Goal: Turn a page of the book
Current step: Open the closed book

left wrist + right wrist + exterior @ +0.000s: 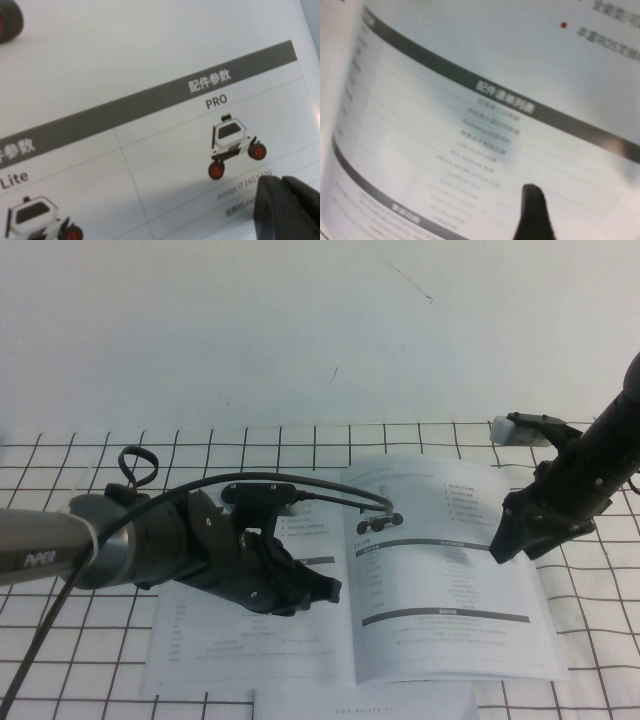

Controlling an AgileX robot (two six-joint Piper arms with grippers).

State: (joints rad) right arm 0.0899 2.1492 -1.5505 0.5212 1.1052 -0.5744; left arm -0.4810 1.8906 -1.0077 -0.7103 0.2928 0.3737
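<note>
The book (250, 650) lies open on the gridded table. Its right-hand page (450, 590) shows a dark rover above grey-barred tables and bows up a little; it also fills the right wrist view (470, 75). My left gripper (330, 590) is shut and empty, low over the left-hand sheet near the spine. In the left wrist view (283, 200) it sits next to a printed white rover (232, 145). My right gripper (497, 552) is low over the right-hand page near its outer edge, and part of it shows in the right wrist view (535, 210).
A plain white booklet (360, 705) lies at the front edge under the book. The table (90, 680) has a black grid and a white wall behind it. My left arm (150, 540) and its cable (340, 490) lie across the left sheet.
</note>
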